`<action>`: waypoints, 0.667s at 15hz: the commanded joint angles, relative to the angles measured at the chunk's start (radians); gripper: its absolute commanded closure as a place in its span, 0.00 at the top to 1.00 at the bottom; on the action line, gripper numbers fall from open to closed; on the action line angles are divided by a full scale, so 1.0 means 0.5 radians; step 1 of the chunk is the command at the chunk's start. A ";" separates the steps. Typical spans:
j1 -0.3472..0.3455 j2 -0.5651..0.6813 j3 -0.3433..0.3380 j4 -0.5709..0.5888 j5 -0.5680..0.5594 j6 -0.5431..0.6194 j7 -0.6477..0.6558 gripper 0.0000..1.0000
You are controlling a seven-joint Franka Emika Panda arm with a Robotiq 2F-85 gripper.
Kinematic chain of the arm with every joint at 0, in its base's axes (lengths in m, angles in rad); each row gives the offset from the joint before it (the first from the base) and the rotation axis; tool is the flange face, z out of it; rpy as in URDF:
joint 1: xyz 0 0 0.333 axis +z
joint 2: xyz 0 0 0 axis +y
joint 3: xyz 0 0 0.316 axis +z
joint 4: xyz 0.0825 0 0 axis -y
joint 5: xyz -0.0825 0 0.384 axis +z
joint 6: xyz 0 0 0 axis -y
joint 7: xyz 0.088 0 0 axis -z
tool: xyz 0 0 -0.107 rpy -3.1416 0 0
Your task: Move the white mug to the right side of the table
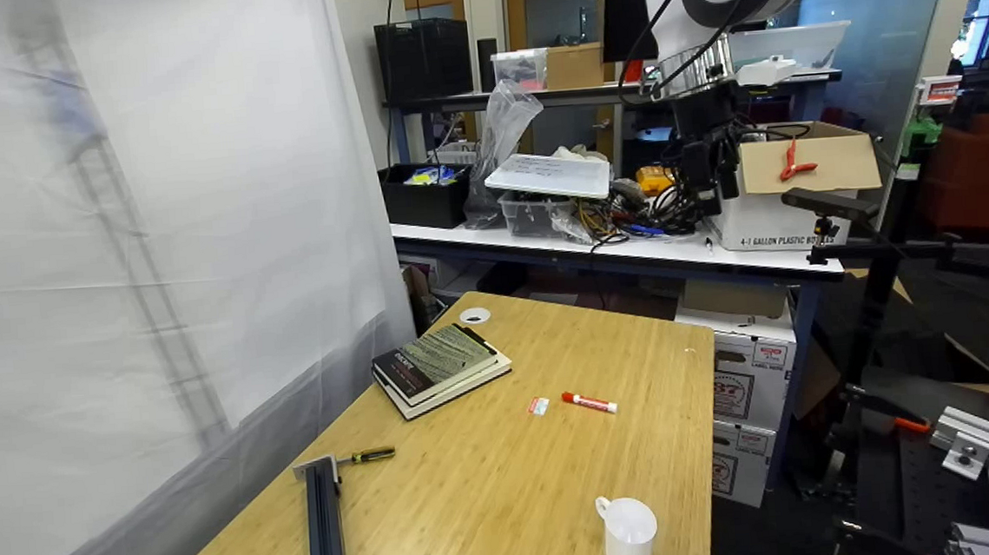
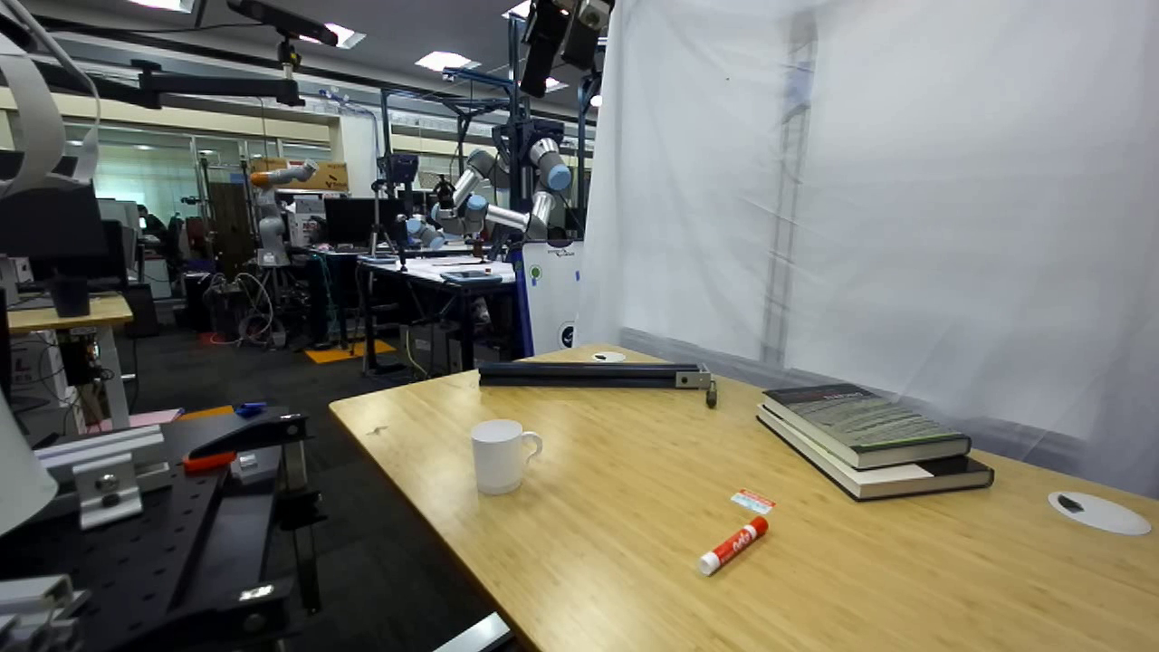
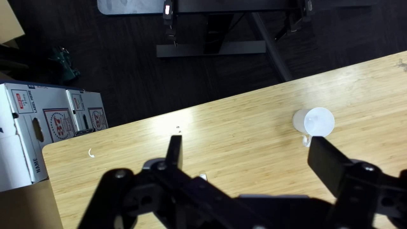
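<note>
The white mug [image 1: 629, 540] stands upright on the wooden table [image 1: 492, 487], close to one long edge. It also stands upright in an exterior view [image 2: 498, 457] with its handle visible. In the wrist view the mug [image 3: 319, 122] is at the right, its opening visible and its handle partly behind a fingertip. My gripper [image 3: 246, 138] is open and empty, with wide-spread fingers. It hangs high above the table in both exterior views [image 1: 709, 201] [image 2: 557, 80], well apart from the mug.
Two stacked books [image 1: 440, 368] lie by the white curtain [image 1: 193, 203]. A red marker [image 2: 733, 545] and a small sticker [image 2: 753, 501] lie mid-table. A dark metal rail [image 2: 589, 375] and a screwdriver [image 1: 372, 454] lie along the curtain side. White boxes [image 3: 57, 124] stand beyond the table's end.
</note>
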 commanded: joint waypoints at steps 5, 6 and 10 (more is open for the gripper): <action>-0.015 0.001 0.014 0.003 0.003 -0.003 -0.002 1.00; -0.005 0.006 0.024 -0.006 -0.008 0.001 -0.018 1.00; 0.038 0.071 0.085 -0.045 0.024 0.020 0.016 1.00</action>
